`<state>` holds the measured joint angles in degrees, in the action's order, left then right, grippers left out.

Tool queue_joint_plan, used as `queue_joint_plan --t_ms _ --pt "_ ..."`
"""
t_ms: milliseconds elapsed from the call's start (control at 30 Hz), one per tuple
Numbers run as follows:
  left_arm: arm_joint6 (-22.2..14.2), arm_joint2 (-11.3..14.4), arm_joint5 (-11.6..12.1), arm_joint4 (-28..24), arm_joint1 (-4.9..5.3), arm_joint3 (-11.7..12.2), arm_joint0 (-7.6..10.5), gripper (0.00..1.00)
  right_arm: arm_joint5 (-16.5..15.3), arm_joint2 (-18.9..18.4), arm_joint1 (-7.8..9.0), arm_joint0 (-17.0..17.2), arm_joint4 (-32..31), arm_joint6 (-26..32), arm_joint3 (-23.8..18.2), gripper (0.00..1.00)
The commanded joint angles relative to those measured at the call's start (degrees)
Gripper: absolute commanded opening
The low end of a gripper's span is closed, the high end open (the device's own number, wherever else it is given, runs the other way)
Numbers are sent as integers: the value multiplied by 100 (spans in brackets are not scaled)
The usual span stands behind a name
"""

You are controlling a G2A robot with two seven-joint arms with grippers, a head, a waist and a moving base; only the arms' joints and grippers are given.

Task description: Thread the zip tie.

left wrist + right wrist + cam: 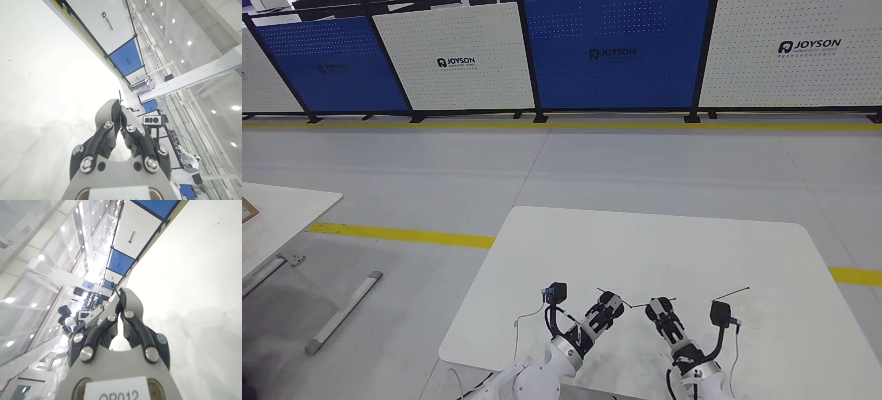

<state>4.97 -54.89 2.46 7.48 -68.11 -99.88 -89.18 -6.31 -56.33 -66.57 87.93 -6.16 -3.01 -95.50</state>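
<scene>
1. Clenched on a black zip tie (pixel 119 95) is the left claw (pixel 120 106). The right claw (pixel 120 297) is likewise clamped on another, and both are held well above the white table (pixel 692 240).
2. From the top view the ties are seen as thin dark lines, one through each claw, their long axes roughly side to side near the table's near edge.
3. A short tail is seen poking past the left fingertips, and a square head (pixel 112 284) on a thin strip past the right ones.
4. The gripped stretches are hidden between the pads, and the ties' ridges cannot be made out.
</scene>
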Motion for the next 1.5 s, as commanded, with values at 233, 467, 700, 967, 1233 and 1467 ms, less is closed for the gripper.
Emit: queue_joint_plan --t_ms 233,467,700,967,1233,1467 --pt "0 0 0 0 0 0 0 0 -31 1 -22 -15 -29 15 46 0" --pt "0 0 0 0 0 0 0 0 -31 1 -22 -15 -29 15 46 0" --pt "0 0 0 0 0 0 0 0 -31 1 -22 -15 -29 15 46 0" --pt "0 0 0 0 0 0 0 0 -35 -80 -40 18 71 72 20 0" --pt "0 0 0 0 0 0 0 0 -132 -208 -63 96 152 214 50 0" --pt "0 0 0 0 0 0 0 0 -296 -336 -75 221 188 242 -24 0"
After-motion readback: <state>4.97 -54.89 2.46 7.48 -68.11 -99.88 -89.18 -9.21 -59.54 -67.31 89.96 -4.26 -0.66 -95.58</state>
